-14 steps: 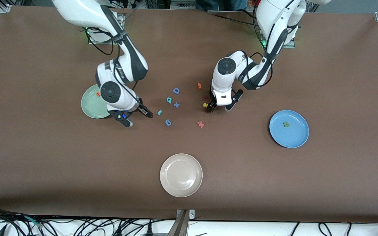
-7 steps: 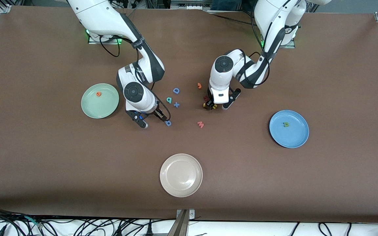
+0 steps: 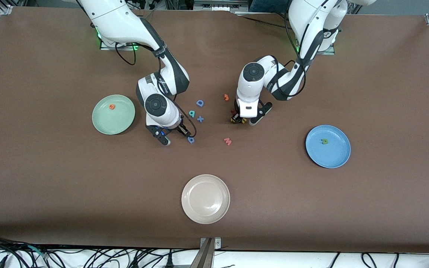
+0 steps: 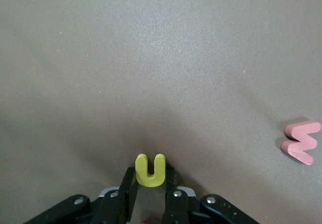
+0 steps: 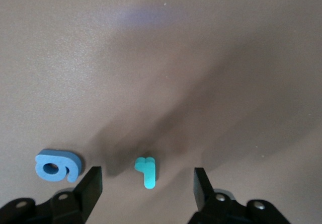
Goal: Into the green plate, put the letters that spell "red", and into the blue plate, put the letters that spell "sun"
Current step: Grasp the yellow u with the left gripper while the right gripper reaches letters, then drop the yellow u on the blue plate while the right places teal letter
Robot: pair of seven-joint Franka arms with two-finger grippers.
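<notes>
I have the counter (image 3: 50, 178) with both arms low over the loose letters; the green plate (image 3: 104, 121) at the right arm's end holds the "e" (image 3: 111, 107), the blue plate (image 3: 339, 156) at the left arm's end holds the "n" (image 3: 324, 141); I judge two pickups in hand at once. My left gripper (image 4: 149, 196) is clenched on the "u" (image 4: 150, 170), which lies flat on the counter, prongs pointing away from the wrist, near the W (image 4: 301, 142); next it needs a lift and a carry to the blue plate. My right gripper (image 5: 147, 186) is spread around the "r" (image 5: 146, 171), lying flat beside a blue letter (image 5: 57, 164), its stem running along the gripper's reach; it needs closing, then the green plate.
</notes>
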